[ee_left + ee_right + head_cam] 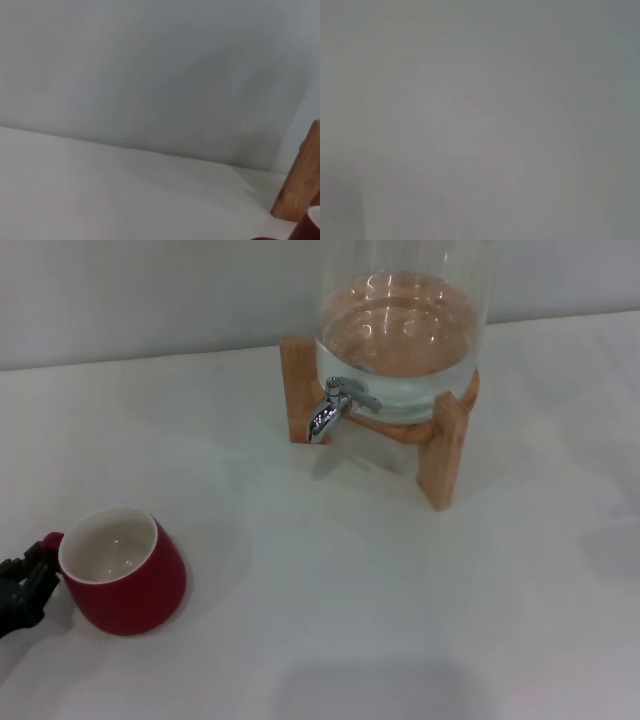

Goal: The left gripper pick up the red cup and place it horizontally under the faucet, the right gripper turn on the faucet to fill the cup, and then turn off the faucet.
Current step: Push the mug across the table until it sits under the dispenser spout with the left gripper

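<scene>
Table [330,620]: broad white surface carrying everything in the head view, meeting a pale wall at the back
Glass dispenser [400,330]: clear round vessel at the back, right of centre, partly filled with clear water, its top cut off by the frame
Wooden stand [448,450]: light wood frame holding the dispenser, one leg out front toward the robot; one of its legs [300,180] also shows at the edge of the left wrist view
Red cup [125,572]: sits upright on the table at the near left, cream inside showing, well apart from the dispenser; its small loop handle points to the robot's left; a sliver of its red wall [306,230] shows in a corner of the left wrist view
Faucet [335,405]: chrome tap on the dispenser's front, spout curving down over bare table, lever lying across its top
Left gripper [28,580]: black fingers at the left edge, right at the cup's handle; cannot tell whether they are clenched on it or loose
Right gripper: not seen in any view; the right wrist view shows only a plain grey blur
</scene>
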You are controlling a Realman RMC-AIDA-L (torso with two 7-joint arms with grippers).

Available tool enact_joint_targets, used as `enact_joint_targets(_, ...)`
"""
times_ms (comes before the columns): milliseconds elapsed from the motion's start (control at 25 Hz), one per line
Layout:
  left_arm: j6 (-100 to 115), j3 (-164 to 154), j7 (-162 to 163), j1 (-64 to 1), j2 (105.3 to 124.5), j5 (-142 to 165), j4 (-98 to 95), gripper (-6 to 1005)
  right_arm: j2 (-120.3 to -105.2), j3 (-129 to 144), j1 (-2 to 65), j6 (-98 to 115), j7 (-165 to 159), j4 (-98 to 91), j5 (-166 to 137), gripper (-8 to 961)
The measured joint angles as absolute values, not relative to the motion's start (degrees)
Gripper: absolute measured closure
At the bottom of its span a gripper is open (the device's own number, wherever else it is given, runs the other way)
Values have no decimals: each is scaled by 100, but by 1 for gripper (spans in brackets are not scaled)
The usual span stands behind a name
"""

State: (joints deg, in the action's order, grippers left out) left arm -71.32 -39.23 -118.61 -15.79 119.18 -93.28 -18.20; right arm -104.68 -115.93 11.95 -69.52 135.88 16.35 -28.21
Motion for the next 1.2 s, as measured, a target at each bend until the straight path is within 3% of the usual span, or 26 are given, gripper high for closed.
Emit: enact_joint_targets(1200,-7116,-4128,-11839,-1555,11943,-8663,-2437,844,-10486,-11592,1165,-7082,13588,1635,-2801,232)
